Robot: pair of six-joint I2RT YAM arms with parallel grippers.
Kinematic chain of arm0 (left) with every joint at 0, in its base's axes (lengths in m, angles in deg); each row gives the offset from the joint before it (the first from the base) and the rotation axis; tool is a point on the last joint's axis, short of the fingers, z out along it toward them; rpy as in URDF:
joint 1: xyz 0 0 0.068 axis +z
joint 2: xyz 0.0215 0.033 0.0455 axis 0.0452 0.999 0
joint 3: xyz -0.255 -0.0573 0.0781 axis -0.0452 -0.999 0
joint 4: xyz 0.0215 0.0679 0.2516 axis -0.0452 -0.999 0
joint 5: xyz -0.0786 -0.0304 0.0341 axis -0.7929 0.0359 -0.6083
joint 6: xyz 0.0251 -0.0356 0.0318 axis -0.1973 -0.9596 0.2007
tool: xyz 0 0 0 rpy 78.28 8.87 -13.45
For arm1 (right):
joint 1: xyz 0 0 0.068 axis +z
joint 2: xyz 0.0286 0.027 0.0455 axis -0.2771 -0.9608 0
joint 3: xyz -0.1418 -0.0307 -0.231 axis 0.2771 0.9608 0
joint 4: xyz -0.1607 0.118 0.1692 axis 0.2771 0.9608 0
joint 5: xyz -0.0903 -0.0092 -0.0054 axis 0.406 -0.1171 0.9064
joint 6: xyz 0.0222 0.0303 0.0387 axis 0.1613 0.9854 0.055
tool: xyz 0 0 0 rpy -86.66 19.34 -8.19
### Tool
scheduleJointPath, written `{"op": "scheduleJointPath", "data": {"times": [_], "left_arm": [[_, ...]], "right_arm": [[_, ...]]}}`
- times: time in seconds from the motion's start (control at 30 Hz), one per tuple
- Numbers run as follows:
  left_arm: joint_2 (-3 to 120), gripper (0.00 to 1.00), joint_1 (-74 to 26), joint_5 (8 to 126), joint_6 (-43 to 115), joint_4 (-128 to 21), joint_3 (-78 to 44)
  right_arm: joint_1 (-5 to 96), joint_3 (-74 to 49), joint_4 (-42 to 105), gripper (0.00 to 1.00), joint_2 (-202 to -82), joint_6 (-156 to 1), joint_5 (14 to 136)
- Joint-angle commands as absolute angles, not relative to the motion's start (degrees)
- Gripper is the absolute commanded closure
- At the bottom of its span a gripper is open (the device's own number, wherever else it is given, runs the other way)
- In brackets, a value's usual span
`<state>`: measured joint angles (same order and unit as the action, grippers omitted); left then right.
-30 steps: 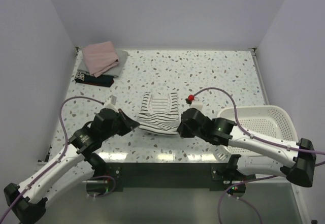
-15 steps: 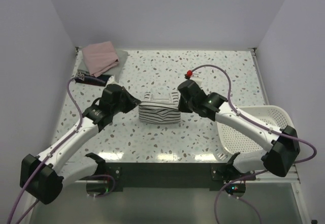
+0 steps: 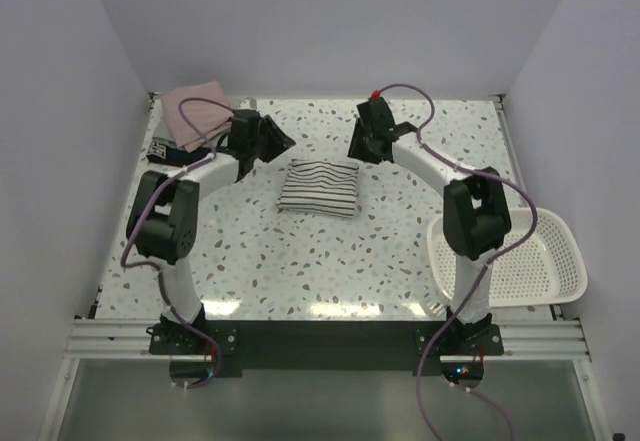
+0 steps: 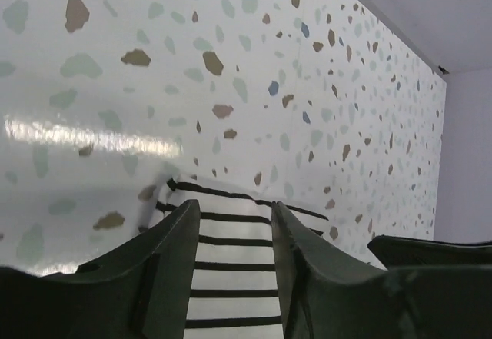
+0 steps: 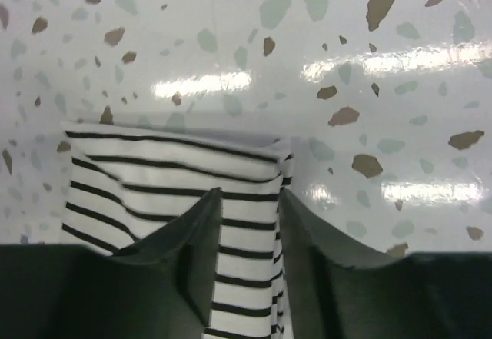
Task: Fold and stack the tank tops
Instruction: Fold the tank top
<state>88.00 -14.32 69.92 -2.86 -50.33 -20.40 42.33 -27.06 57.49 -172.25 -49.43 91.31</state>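
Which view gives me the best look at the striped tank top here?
Top external: the striped tank top shows whole there, a folded rectangle on the table, nothing covering it. Left wrist catches only one end behind its own fingers; right wrist shows one end with both corners, the rest cut off.

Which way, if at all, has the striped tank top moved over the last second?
Yes. The striped tank top has shifted away from the table's near edge, toward its far side, and now lies folded smaller.
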Motion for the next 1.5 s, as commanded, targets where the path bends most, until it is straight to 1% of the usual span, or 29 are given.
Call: {"op": "scheduleJointPath", "data": {"times": [0.0,0.03,0.1,0.13,0.27,0.3,0.37,0.4,0.43,0.5,0.53,0.6,0.63,0.7,0.73,0.77,0.83,0.93,1.1,1.23,1.27,1.33,1.47], "left_arm": [[96.15,0.52,-11.83,60.71,-0.46,-37.42,-12.82],[98.35,0.46,-11.56,59.98,-0.81,-37.22,-11.93],[98.55,0.44,-11.04,59.97,-0.29,-36.08,-10.87],[96.98,0.42,-11.03,60.58,0.50,-36.42,-10.95],[89.95,0.41,-10.77,65.15,0.95,-40.72,-13.84],[88.10,0.42,-10.77,68.73,0.60,-43.86,-16.55],[82.30,0.46,-11.47,71.13,-1.51,-46.96,-19.81],[78.63,0.49,-11.99,72.44,-2.39,-48.80,-23.48],[76.94,0.57,-12.70,72.63,-3.44,-49.34,-25.52],[73.69,0.61,-15.51,72.46,-4.50,-49.00,-31.74],[71.06,0.66,-16.56,72.02,-4.85,-48.21,-33.96],[68.94,0.69,-19.55,72.02,-6.61,-47.24,-39.13],[67.97,0.75,-20.43,71.58,-7.57,-46.28,-40.73],[68.39,0.80,-22.36,70.53,-8.45,-43.82,-43.81],[69.09,0.85,-22.81,70.09,-8.55,-43.02,-44.26],[70.15,0.87,-23.16,69.39,-8.63,-42.67,-44.26],[73.92,0.90,-23.25,68.15,-8.55,-40.48,-44.00],[79.97,0.92,-23.25,67.18,-7.85,-38.44,-41.81],[86.23,0.91,-23.25,69.72,-7.67,-42.21,-37.06],[86.86,0.87,-23.25,72.10,-7.58,-47.49,-35.74],[86.59,0.86,-23.16,72.63,-7.49,-48.46,-35.91],[85.80,0.80,-22.55,73.16,-6.71,-49.08,-35.92],[85.27,0.73,-20.62,73.16,-4.60,-52.41,-32.94]], "right_arm": [[39.65,-32.89,54.70,0.53,-178.01,-52.92,90.41],[39.47,-35.08,55.48,0.45,-178.56,-53.36,91.03],[39.12,-36.33,56.45,0.39,-178.65,-54.68,92.09],[39.12,-35.64,56.54,0.37,-177.26,-54.86,93.40],[40.25,-30.02,56.46,0.37,-171.28,-55.74,96.57],[42.17,-28.79,56.63,0.37,-170.05,-56.52,97.53],[44.81,-25.19,56.55,0.38,-166.80,-57.41,99.83],[47.53,-24.04,56.28,0.39,-166.09,-57.58,100.00],[48.95,-21.94,55.85,0.43,-165.39,-57.59,100.01],[52.45,-19.91,55.32,0.45,-163.89,-56.98,101.06],[53.17,-18.16,55.23,0.46,-163.71,-56.62,100.89],[55.10,-16.39,53.48,0.48,-163.45,-55.66,100.97],[55.46,-15.34,52.60,0.50,-163.88,-55.39,100.71],[55.90,-15.76,52.76,0.53,-165.81,-55.04,99.48],[55.90,-15.85,52.68,0.54,-166.34,-54.95,99.39],[55.99,-15.77,51.55,0.54,-166.96,-54.69,99.22],[56.08,-16.55,50.57,0.54,-169.32,-54.86,99.56],[55.99,-19.45,51.80,0.54,-173.62,-55.04,102.27],[54.77,-21.30,51.10,0.54,-178.38,-55.48,105.54],[53.88,-20.35,51.62,0.54,-180.15,-54.77,105.45],[53.97,-19.47,51.10,0.53,-179.19,-54.16,105.72],[54.23,-16.41,51.10,0.53,-177.61,-52.76,105.11],[56.16,-7.52,48.12,0.53,-171.37,-44.18,98.88]]}}
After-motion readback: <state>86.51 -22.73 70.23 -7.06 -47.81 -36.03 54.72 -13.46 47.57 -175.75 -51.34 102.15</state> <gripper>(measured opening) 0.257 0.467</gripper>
